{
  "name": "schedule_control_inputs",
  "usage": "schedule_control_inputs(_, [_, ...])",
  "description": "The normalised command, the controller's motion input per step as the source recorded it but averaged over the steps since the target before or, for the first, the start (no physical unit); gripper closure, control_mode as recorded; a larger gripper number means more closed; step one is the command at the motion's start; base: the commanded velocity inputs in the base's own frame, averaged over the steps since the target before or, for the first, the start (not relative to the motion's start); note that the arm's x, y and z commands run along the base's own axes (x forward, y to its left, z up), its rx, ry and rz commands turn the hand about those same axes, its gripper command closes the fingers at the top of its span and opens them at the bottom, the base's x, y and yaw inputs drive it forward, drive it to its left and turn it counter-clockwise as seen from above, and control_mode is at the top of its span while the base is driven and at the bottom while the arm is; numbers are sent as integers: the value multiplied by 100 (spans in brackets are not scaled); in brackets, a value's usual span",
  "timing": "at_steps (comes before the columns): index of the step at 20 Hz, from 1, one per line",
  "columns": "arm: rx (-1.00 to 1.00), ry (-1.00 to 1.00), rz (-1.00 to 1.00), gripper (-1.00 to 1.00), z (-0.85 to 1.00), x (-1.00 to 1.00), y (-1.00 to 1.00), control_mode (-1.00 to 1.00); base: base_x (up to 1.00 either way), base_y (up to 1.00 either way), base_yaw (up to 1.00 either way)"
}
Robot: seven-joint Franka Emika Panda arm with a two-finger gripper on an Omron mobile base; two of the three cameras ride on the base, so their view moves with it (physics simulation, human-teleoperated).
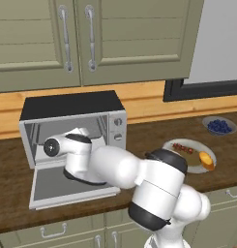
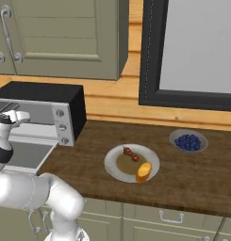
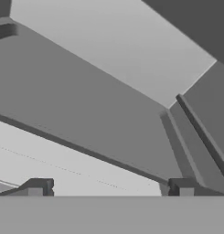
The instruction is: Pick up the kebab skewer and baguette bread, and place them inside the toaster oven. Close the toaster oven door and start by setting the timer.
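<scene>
The silver toaster oven (image 1: 71, 104) (image 2: 41, 92) stands at the left of the counter, and its door (image 1: 47, 186) (image 2: 27, 155) is dropped flat open. My hand reaches into the oven's mouth above the door. In the hand view my gripper (image 3: 109, 188) is open, its fingertips wide apart with nothing between them, facing the grey inner walls. The kebab skewer (image 1: 183, 148) (image 2: 131, 154) and the golden baguette bread (image 1: 206, 160) (image 2: 144, 172) lie on a round plate (image 1: 167, 147) (image 2: 111, 164) to the oven's right, well away from the gripper.
A bowl of dark blue berries (image 1: 219, 126) (image 2: 188, 141) sits at the back right. The oven's knobs (image 1: 118, 128) (image 2: 60, 120) run down its right front. Wall cabinets hang above, and a dark-framed window is at the right. Bare wooden counter lies between oven and plate.
</scene>
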Motion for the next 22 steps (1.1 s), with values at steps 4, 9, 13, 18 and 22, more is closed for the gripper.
schedule_control_inputs(4, [0, 0, -2, -100, -24, 21, 16, -100, 0, 0, 0])
schedule_control_inputs(9, [-1, 0, 0, -100, -12, 36, 4, -100, 0, 0, 0])
schedule_control_inputs(13, [0, 0, 0, -100, -11, 34, 0, -100, 0, 0, 0])
schedule_control_inputs(18, [0, 0, 0, -100, -29, 20, 0, -100, 0, 0, 0])
schedule_control_inputs(22, [0, 0, 0, -100, -17, 27, 0, -100, 0, 0, 0])
